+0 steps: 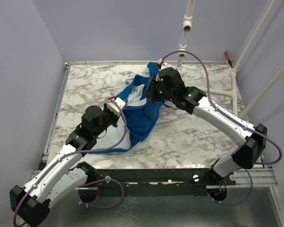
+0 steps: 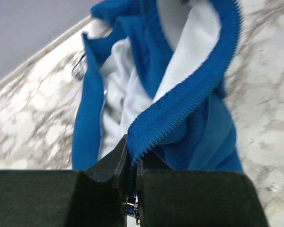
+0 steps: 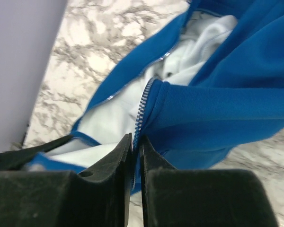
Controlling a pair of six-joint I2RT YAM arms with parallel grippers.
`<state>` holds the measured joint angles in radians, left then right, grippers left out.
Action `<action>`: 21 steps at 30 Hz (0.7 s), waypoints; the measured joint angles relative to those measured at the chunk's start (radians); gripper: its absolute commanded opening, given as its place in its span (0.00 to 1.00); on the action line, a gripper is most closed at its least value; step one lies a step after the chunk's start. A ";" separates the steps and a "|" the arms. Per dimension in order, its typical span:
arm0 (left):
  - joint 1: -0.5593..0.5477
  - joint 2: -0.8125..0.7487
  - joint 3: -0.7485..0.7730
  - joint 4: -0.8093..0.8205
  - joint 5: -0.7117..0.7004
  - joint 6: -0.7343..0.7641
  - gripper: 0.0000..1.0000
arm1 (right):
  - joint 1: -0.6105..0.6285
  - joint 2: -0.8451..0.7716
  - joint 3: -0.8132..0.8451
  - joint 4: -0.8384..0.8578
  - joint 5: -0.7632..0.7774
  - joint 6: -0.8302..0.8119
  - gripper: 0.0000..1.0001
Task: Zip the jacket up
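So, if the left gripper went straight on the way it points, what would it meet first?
The jacket: the left gripper is pinched on its zipper edge, and that toothed blue band and the pale lining rise directly ahead. How far is unclear.

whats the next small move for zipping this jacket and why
Probably bring the right fingers toward the left fingers. Both pairs pinch the same zipper edge of the jacket, but the front lies open with pale lining showing between, so the edges likely need to meet at the bottom before zipping.
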<state>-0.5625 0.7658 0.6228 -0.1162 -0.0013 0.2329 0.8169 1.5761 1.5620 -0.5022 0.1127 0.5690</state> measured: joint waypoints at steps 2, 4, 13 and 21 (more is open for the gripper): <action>0.000 0.005 0.042 -0.009 0.089 0.000 0.00 | -0.020 -0.045 -0.067 0.024 -0.012 -0.026 0.22; 0.000 0.015 0.085 -0.014 0.174 -0.008 0.00 | -0.044 -0.098 -0.142 0.055 -0.052 -0.064 0.29; 0.000 0.108 0.197 -0.031 0.290 -0.081 0.00 | -0.188 -0.345 -0.339 0.125 -0.350 -0.319 0.43; 0.000 0.129 0.251 -0.038 0.336 -0.116 0.00 | -0.240 -0.343 -0.296 -0.016 -0.672 -0.540 0.72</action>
<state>-0.5629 0.8948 0.8742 -0.1543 0.3351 0.1169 0.5766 1.2331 1.2659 -0.5182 -0.5591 0.0288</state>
